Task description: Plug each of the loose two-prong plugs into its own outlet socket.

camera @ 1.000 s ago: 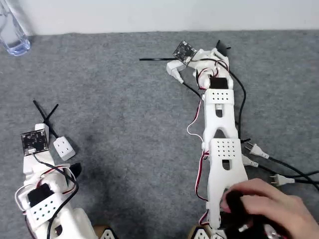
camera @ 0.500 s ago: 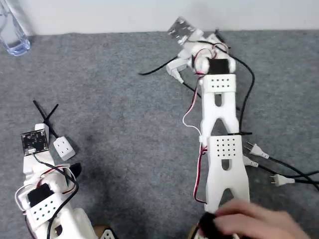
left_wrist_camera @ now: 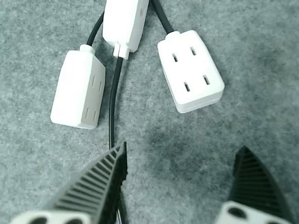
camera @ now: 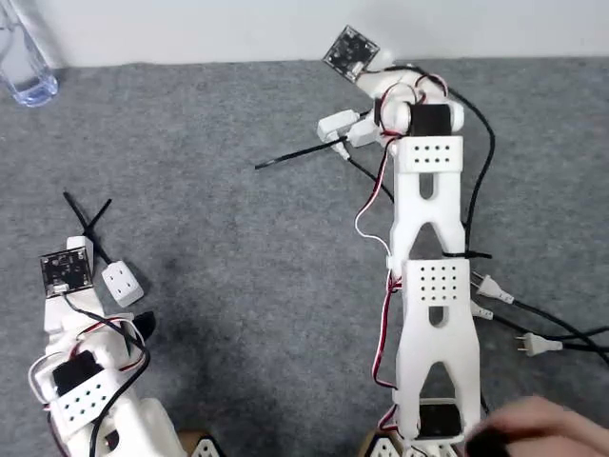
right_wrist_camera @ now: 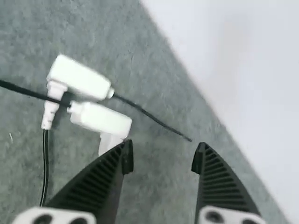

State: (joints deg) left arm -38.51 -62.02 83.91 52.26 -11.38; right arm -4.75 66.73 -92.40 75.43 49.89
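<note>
By three sockets (left_wrist_camera: 190,70), the left hand (left_wrist_camera: 182,151) hangs open. Near the far edge of the bench (camera: 238,238), the right hand (right_wrist_camera: 163,145) is open beside two white connectors (right_wrist_camera: 100,121). Plugs (camera: 487,286) lie loose.

The outlet sockets (left_wrist_camera: 190,70) are coloured white, their cords (left_wrist_camera: 113,100) black. The carpet (left_wrist_camera: 261,46) is flecked grey. White plugs (camera: 487,286) are seen at four o'clock.

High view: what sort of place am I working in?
Probably an indoor robot test bench: grey felt-like mat against a white wall, with loose plugs and outlet sockets laid out.
</note>
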